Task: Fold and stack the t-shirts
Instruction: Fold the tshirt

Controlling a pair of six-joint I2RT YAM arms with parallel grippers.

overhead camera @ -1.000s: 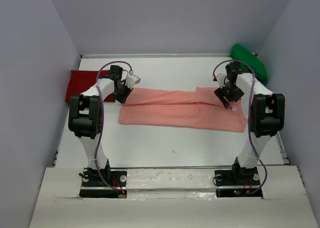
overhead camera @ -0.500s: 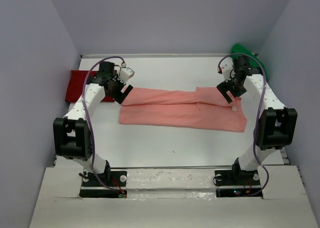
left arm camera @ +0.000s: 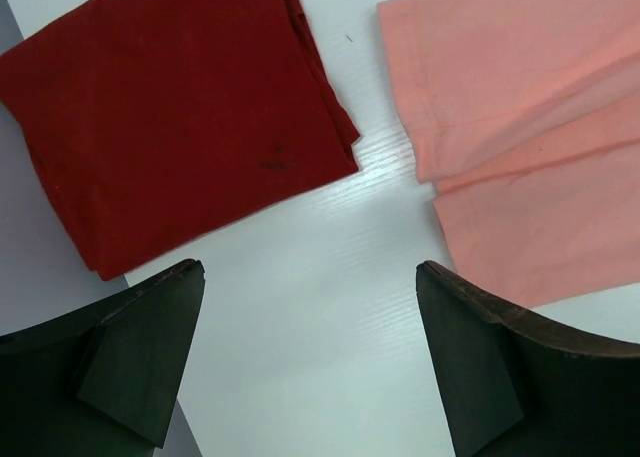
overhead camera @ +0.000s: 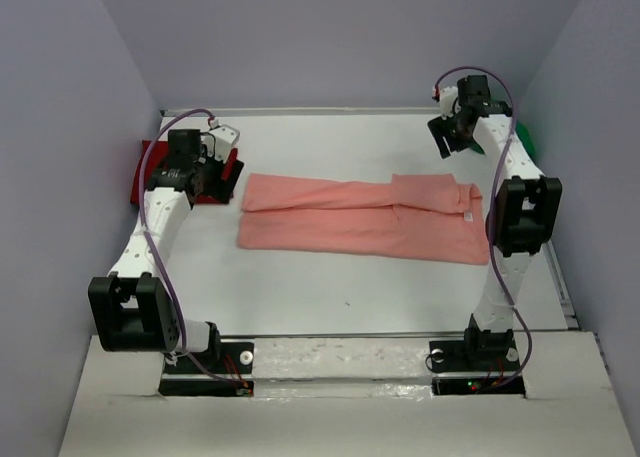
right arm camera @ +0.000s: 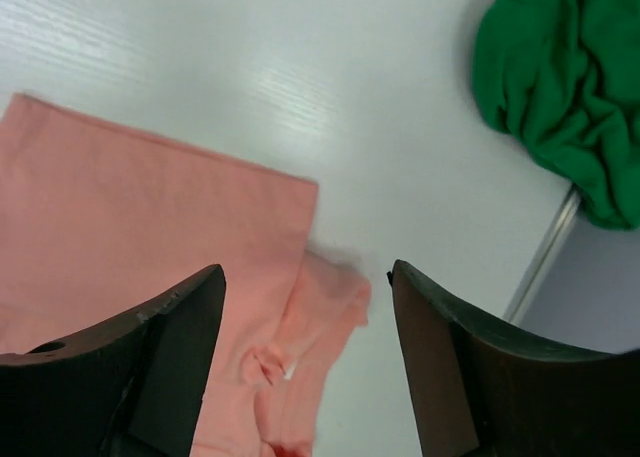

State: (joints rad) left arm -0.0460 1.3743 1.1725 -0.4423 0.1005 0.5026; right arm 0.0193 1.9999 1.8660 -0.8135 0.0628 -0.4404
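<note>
Salmon-pink soft cloth makes up one of three t-shirts on the white counter (overhead camera: 330, 287). There is one salmon-pink t-shirt (overhead camera: 365, 219), one deep red t-shirt (left arm camera: 170, 117) and one bright green t-shirt (right arm camera: 560, 87). There are two arms, each with one black two-finger pincer.

Seen from the top camera, the pink shirt lies flat across the middle of the counter, folded into a long band from 9 to 3 o'clock. The red one lies folded flat at the 10 o'clock edge. The green one sits crumpled in the 2 o'clock corner.

The left pincer (left arm camera: 310, 277) is spread wide and holds nothing. It hangs above the bare strip of counter between two shirts. In its wrist view the red shirt is at 11 o'clock and an end of the pink shirt at 1 o'clock, and its fingers touch neither.

The right pincer (right arm camera: 305, 272) is also spread and empty, above bare counter. In its view the green heap is at 1 o'clock, well apart. The pink shirt's end lies from 9 to 6 o'clock, passing under the left finger.
</note>
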